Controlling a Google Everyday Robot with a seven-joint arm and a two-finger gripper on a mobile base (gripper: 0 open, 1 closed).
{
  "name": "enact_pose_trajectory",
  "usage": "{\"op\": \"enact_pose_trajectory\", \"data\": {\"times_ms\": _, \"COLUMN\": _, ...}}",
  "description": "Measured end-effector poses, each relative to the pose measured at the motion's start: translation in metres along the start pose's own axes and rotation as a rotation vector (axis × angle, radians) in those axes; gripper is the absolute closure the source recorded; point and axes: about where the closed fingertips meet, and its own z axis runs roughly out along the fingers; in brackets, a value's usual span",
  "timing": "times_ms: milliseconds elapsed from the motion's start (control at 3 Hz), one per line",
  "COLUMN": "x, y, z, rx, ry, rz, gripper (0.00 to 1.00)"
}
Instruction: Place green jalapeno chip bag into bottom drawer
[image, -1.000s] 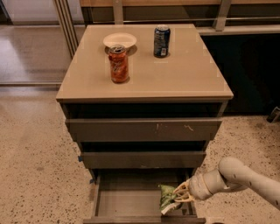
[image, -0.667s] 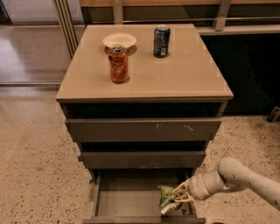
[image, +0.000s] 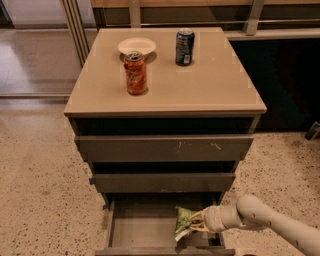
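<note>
Speckled terrazzo floor (image: 35, 170) surrounds a three-drawer cabinet topped by a beige bench (image: 215, 85).

Bench, upper left to upper centre: a red-orange can (image: 135, 74) stands upright, with a white bowl (image: 137, 46) just behind it. A dark blue can (image: 184, 47) stands upright, apart to the right. None of these belongs to the task.

Lower centre: the bottom drawer (image: 142, 225) is pulled out, its tray bare on the left. The green jalapeno chip bag (image: 182, 220) is inside the tray at its right side, standing roughly on edge. Whether it rests on the drawer floor cannot be told.

Lower right: the gripper (image: 196, 223) reaches in over the drawer's right end from the pale arm (image: 265, 220). The jaws appear pinched on the bag's right edge.

Handling assessment: the bag is judged light, soft and air-filled, with a glossy film likely to slip. It should crumple rather than resist, and its contents would crush under a hard squeeze. The flat sealed edge is the soundest hold. On release it may tip or slump, so it should be let go low inside the tray.
</note>
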Motion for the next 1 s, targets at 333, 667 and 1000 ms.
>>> {"op": "enact_pose_trajectory", "data": {"times_ms": 333, "x": 0.036, "y": -0.016, "z": 0.049, "rx": 0.067, "ry": -0.012, "rz": -0.021, "gripper": 1.00}}
{"op": "enact_pose_trajectory", "data": {"times_ms": 667, "x": 0.040, "y": -0.016, "z": 0.056, "rx": 0.065, "ry": -0.010, "rz": -0.029, "gripper": 1.00}}
{"op": "enact_pose_trajectory", "data": {"times_ms": 1000, "x": 0.050, "y": -0.023, "z": 0.079, "rx": 0.054, "ry": -0.015, "rz": -0.046, "gripper": 1.00}}
